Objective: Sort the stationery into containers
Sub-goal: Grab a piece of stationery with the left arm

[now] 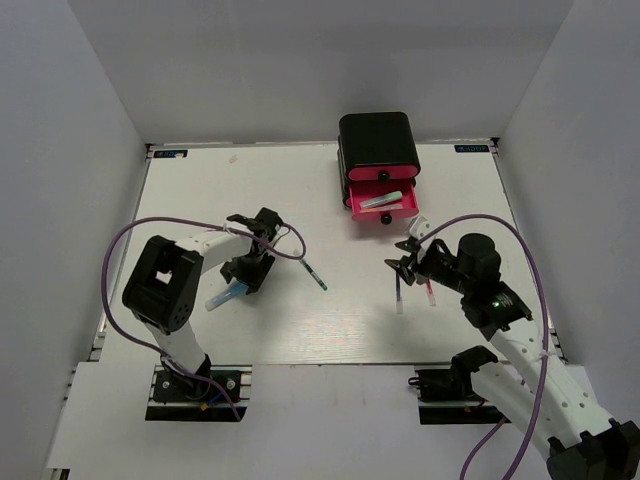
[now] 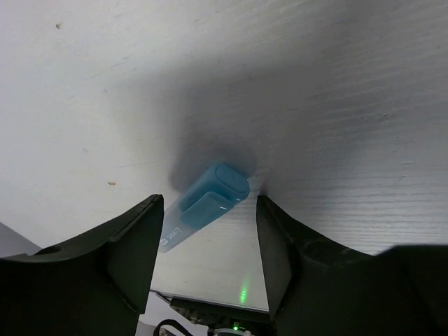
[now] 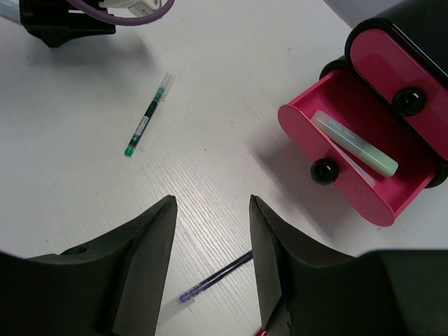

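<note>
A light blue capped marker [image 2: 206,199] lies on the table between the fingers of my left gripper [image 2: 210,204], which is open around it without touching it; it also shows in the top view [image 1: 226,294] beside that gripper [image 1: 247,272]. A thin green-tipped pen [image 1: 315,273] [image 3: 147,117] lies mid-table. My right gripper [image 3: 210,203] [image 1: 408,262] is open and empty above a blue pen [image 3: 213,278] [image 1: 399,290]. A red pen [image 1: 430,292] lies beside it. The black cabinet [image 1: 378,140] has one pink drawer [image 3: 392,199] pulled open, with a green capped marker [image 3: 353,143] inside.
The upper pink drawer [image 3: 388,70] is shut, black knob [image 3: 409,101] showing. White walls enclose the table [image 1: 200,190] on three sides. Purple cables loop from both arms. The left arm's base [image 1: 190,385] stands at the near edge.
</note>
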Robot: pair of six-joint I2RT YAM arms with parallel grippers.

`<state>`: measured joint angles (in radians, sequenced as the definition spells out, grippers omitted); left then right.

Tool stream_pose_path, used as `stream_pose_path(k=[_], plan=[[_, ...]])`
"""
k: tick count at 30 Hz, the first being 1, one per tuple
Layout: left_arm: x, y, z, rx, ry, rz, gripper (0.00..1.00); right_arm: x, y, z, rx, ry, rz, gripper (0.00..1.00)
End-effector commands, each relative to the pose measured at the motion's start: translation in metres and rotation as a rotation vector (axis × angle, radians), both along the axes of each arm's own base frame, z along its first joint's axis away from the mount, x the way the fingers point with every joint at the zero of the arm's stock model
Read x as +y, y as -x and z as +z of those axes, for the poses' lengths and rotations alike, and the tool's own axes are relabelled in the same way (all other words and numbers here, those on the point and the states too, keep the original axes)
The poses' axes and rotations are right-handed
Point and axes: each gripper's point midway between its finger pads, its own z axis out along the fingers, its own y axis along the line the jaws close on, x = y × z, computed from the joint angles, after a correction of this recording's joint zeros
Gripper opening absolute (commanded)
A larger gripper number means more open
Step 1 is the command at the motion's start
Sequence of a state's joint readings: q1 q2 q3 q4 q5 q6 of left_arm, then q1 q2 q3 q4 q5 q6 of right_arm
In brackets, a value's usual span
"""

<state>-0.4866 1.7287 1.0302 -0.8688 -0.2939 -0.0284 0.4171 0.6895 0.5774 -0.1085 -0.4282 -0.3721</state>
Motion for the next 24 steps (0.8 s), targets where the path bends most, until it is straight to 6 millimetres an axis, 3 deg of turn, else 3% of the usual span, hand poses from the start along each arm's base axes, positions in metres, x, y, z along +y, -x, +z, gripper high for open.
stream_pose_path(k=[1, 9, 14, 16, 18, 19, 22, 24], plan=[[-0.013, 0.006, -0.018, 0.073, 0.092, 0.005, 0.66, -0.002, -0.002, 0.013, -0.050, -0.033, -0.015, 0.52], [-0.016, 0.017, -0.034, 0.168, 0.150, 0.029, 0.54, -0.005, -0.003, 0.011, -0.052, -0.032, -0.021, 0.52], [-0.024, 0.020, -0.038, 0.205, 0.201, 0.029, 0.41, -0.006, -0.002, 0.010, -0.052, -0.032, -0.017, 0.52], [-0.035, 0.012, -0.034, 0.180, 0.255, 0.022, 0.36, -0.007, -0.002, 0.007, -0.046, -0.028, -0.019, 0.52], [-0.045, 0.000, -0.023, 0.135, 0.305, 0.011, 0.29, -0.007, -0.003, 0.007, -0.045, -0.027, -0.020, 0.54], [-0.053, -0.007, -0.016, 0.110, 0.341, 0.002, 0.27, -0.008, -0.004, 0.005, -0.042, -0.027, -0.021, 0.60], [-0.084, -0.031, 0.026, 0.002, 0.488, -0.038, 0.22, -0.010, -0.008, 0.004, -0.042, -0.026, -0.043, 0.72], [-0.111, -0.049, 0.066, -0.090, 0.604, -0.089, 0.18, -0.015, -0.014, 0.004, -0.041, -0.025, -0.085, 0.74]])
